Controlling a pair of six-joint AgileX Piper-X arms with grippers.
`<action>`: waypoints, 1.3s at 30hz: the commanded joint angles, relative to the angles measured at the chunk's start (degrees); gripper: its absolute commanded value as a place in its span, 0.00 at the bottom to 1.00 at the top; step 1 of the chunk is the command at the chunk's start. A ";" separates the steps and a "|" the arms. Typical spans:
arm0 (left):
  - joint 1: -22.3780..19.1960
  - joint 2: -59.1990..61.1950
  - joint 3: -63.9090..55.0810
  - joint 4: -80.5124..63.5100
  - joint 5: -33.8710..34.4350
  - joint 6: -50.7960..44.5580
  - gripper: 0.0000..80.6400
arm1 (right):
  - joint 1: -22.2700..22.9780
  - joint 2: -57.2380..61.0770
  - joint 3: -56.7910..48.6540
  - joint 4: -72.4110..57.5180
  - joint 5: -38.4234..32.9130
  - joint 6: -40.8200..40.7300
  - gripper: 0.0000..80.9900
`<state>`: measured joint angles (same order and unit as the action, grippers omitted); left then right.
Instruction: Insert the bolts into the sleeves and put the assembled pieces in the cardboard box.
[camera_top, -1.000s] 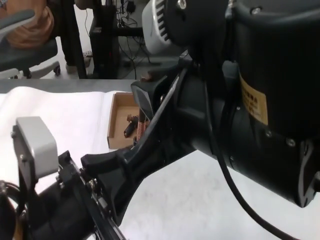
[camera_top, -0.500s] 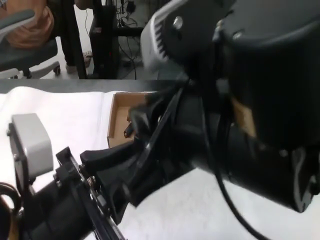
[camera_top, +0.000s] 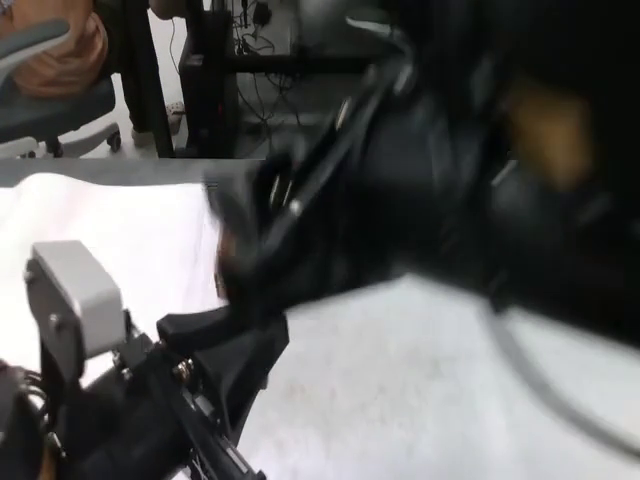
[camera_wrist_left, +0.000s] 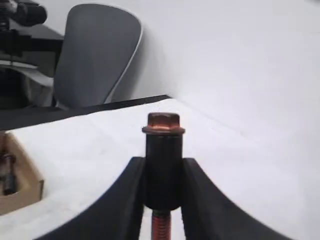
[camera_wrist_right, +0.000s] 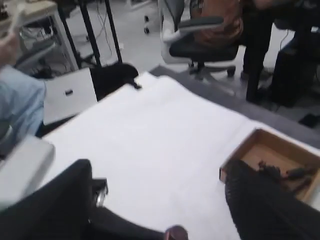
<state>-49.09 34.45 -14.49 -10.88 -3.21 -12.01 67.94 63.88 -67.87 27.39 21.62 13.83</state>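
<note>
Two fingers of left gripper (camera_wrist_left: 163, 165) pinch sleeve (camera_wrist_left: 163, 187) with bolt (camera_wrist_left: 163, 124) seated, over bench (camera_wrist_left: 240, 150). Right gripper (camera_wrist_right: 157, 172) spread wide near cardboard box (camera_wrist_right: 260, 145). High view: an arm (camera_top: 450, 200) swung across, now hiding box.

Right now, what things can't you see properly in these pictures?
- Cardboard box: cut off by the left wrist view's edge; a dark finger covers its corner in the right wrist view.
- Pieces inside it: too blurred to count.
- Bolt: its threaded end runs past the edge below the sleeve.
- High view: a blurred arm hides the bench behind.
</note>
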 joint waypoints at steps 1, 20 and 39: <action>1.20 1.15 -0.56 1.24 -1.83 1.91 0.02 | -0.05 -4.49 -2.69 -1.34 2.42 -2.52 0.86; 25.94 48.14 -29.31 2.73 12.50 7.80 0.02 | -0.05 -17.41 -3.03 14.66 17.61 -10.07 0.86; 27.53 78.47 -65.28 32.94 7.29 8.61 0.17 | -0.30 -17.02 -2.32 29.81 23.62 -9.15 0.86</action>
<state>-21.97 112.20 -77.98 21.93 3.60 -3.77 67.94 46.93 -70.31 57.15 43.99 4.71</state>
